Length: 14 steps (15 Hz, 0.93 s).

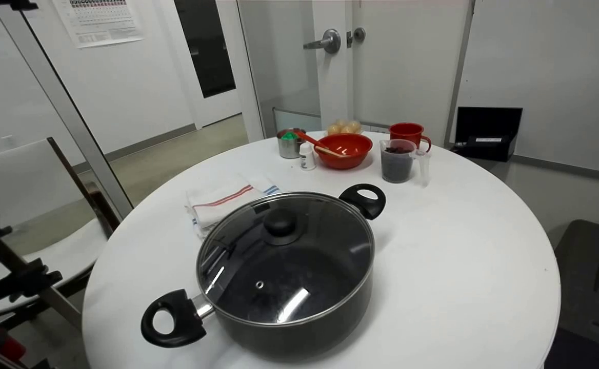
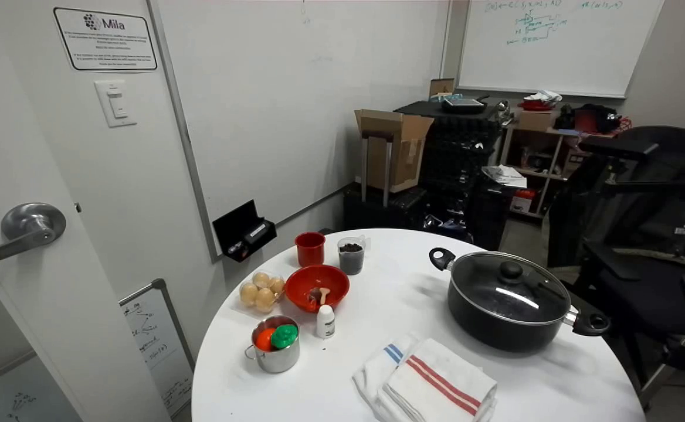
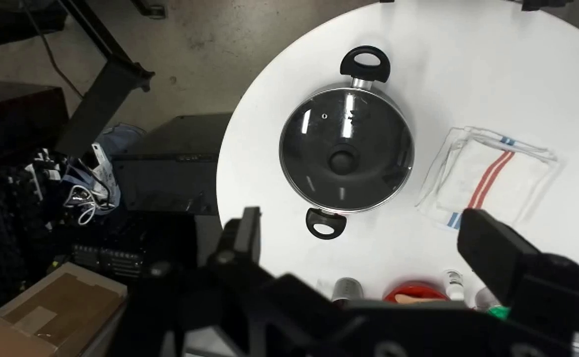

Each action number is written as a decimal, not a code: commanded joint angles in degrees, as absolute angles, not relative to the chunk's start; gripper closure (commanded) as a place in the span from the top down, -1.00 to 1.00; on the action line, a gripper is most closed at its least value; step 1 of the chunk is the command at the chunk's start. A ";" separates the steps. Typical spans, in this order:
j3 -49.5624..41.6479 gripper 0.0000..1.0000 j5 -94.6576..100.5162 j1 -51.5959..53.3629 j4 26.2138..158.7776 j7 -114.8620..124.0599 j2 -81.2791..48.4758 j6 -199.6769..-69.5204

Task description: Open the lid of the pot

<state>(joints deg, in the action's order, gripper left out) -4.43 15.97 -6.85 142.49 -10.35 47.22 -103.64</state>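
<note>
The lid (image 1: 325,256) is clear glass with a metal rim and a black centre knob (image 1: 279,222). It sits flat on the black pot (image 1: 304,338), covering its whole mouth. The lid (image 2: 477,281) and pot (image 2: 495,334) also stand on the table in an exterior view. In the wrist view the lid (image 3: 314,144) is seen from above, with its knob (image 3: 343,161) and the pot's two handles. My gripper (image 3: 361,220) shows in the wrist view, fingers wide apart with nothing between them. It is above the table, apart from the pot. I cannot make it out in the exterior views.
A folded striped towel (image 2: 436,381) lies beside the pot. A red bowl (image 1: 345,159), red mug (image 1: 406,132), measuring cup (image 1: 397,166), metal cup (image 2: 278,354), white bottle (image 2: 325,322) and egg-like balls (image 2: 260,293) stand grouped on the round white table (image 1: 463,266).
</note>
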 commanded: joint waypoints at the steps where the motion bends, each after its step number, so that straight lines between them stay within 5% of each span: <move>1: -6.59 1.00 15.44 -4.16 140.79 -12.26 41.64 -104.44; 14: -10.59 1.00 4.81 -3.13 129.46 -18.76 4.79 -111.22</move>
